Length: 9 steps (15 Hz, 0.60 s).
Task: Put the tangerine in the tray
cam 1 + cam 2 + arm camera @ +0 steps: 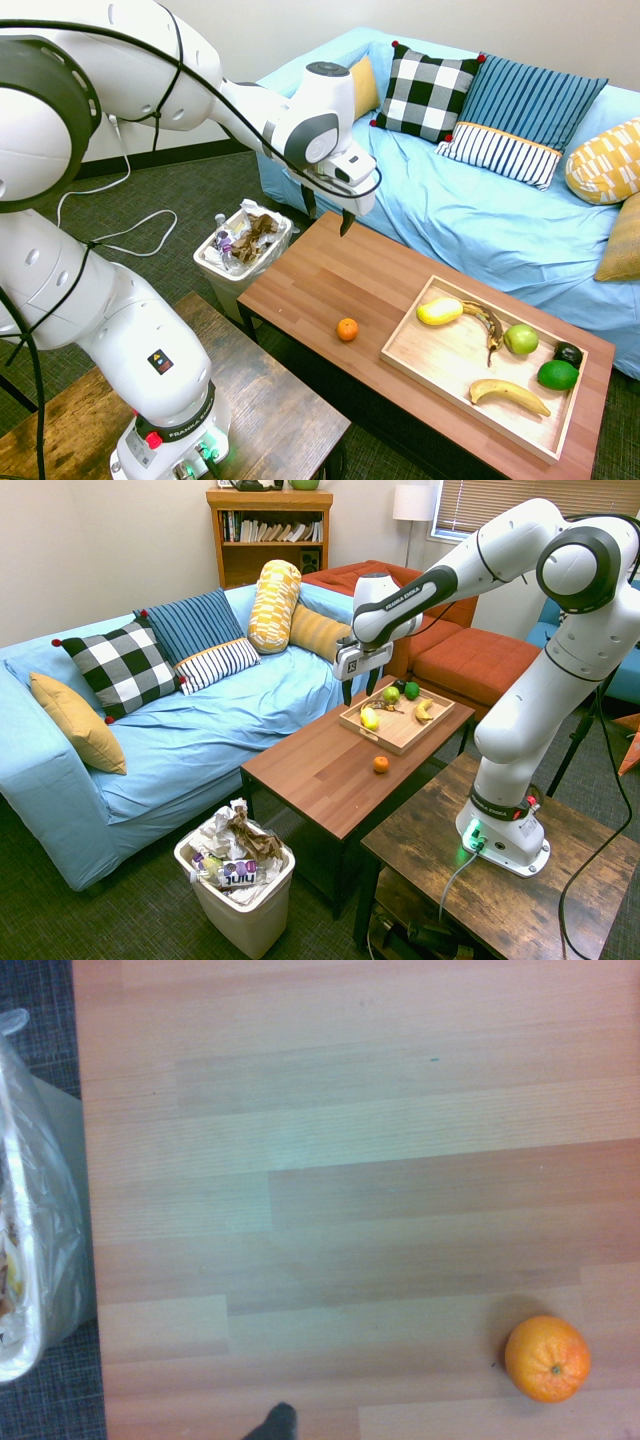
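First exterior view: end effector found released, its fingers apart with nothing between them, raised above the desk at the end near the waste bin; tangerine located on the bare desk surface, outside the tray and near its low rim; tray contents noted as a yellow fruit, a browned banana, a green apple, a dark fruit, a green lime and a yellow banana; wrist view confirms the tangerine resting on wood, apart from the end effector
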{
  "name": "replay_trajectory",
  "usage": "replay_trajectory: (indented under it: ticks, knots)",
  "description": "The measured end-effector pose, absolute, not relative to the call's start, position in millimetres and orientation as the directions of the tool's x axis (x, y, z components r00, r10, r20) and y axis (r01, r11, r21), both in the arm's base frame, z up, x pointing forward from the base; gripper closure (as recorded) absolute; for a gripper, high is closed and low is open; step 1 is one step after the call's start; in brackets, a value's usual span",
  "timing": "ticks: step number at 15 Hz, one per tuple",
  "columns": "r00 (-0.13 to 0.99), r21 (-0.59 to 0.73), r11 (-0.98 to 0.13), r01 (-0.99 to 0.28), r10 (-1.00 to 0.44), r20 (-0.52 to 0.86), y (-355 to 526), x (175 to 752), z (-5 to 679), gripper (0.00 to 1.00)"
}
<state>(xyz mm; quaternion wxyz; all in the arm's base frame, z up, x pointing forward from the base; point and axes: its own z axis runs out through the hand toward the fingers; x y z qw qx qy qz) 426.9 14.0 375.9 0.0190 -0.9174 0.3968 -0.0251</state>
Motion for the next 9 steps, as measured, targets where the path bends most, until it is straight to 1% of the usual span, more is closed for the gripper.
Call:
replay_trajectory:
  ticks: [3, 5, 9]
  knots:
    - [0.682, -0.054, -0.683, -0.728, -0.73, 0.032, 12.5, 429.1, 375.2, 0.0]
    - [0.654, -0.043, -0.655, -0.754, -0.755, 0.042, -6.5, 434.1, 366.6, 0.0]
    - [0.61, 0.003, -0.61, -0.792, -0.792, 0.03, -44.4, 435.2, 311.0, 0.0]
